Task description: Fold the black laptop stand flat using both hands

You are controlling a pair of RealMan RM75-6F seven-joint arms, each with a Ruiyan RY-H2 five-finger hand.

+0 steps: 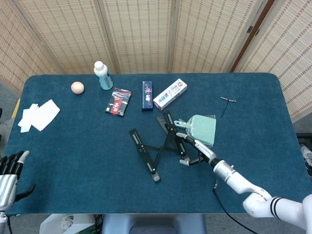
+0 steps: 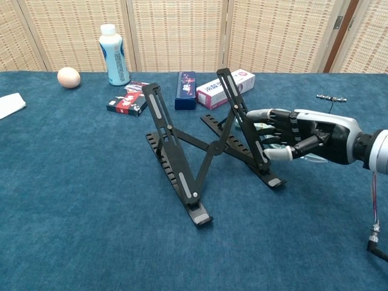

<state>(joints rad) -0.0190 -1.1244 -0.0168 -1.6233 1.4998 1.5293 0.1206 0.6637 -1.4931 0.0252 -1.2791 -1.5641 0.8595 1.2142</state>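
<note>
At stand's right rail, right hand (image 2: 290, 136) touches black laptop stand (image 2: 203, 145), fingers spread, no grasp yet; left hand (image 1: 9, 173) idle w/ fingers apart. Bring left in, press rails together evenly.

laptop stand (image 1: 158, 146) before boxes (image 1: 170, 94), bottle (image 1: 103, 75) left.

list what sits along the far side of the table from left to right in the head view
white papers → egg → bottle → card pack → dark blue box → toothpaste box → small metal tool

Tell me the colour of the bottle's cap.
White, on the pale blue bottle; clearest in the chest view.
</note>
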